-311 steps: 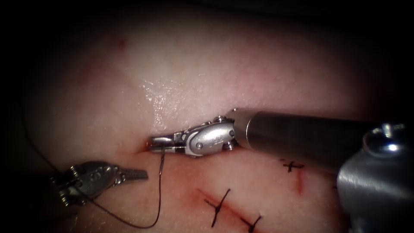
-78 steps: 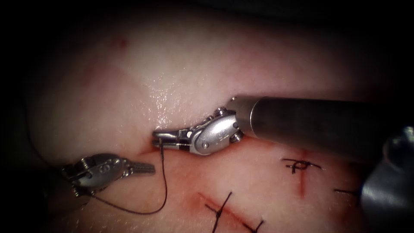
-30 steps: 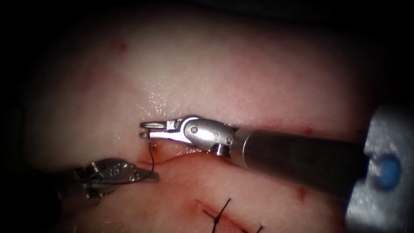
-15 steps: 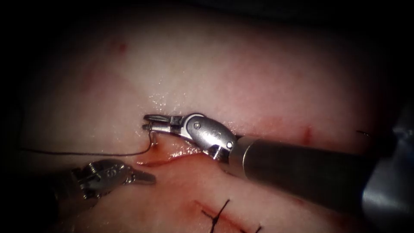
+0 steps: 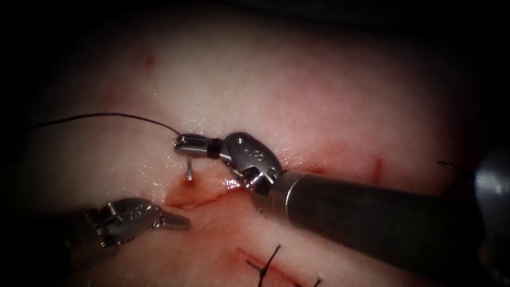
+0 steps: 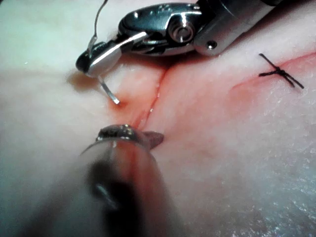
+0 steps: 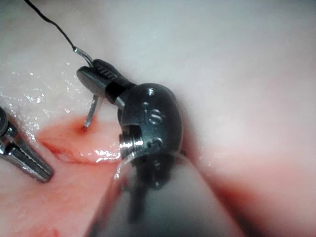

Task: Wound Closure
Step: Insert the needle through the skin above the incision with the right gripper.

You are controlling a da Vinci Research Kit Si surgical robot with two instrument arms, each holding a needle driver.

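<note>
The tissue [image 5: 297, 90] carries the cut [image 5: 199, 197] as a red line running from beside the left tool's tip toward the right tool's wrist, with red fluid [image 5: 212, 186] pooled along it just below the right tool's jaws. A finished stitch [image 5: 263, 266] crosses a second red line well below the right tool's shaft, toward the viewer. The right tool [image 5: 192, 145] lies just above the cut with its jaws clamped on the needle [image 5: 189, 171], gripping it near the thread end of its curve. From the jaws the needle runs down to the tissue on the upper-left side of the cut, and its tip meets the surface at a small red spot; how deep it sits cannot be told. The left tool [image 5: 172, 220] rests below the cut, well apart from the needle, jaws closed on nothing. The thread [image 5: 106, 115] leaves the needle's end at the right tool's jaws and runs away to the left across the tissue.
</note>
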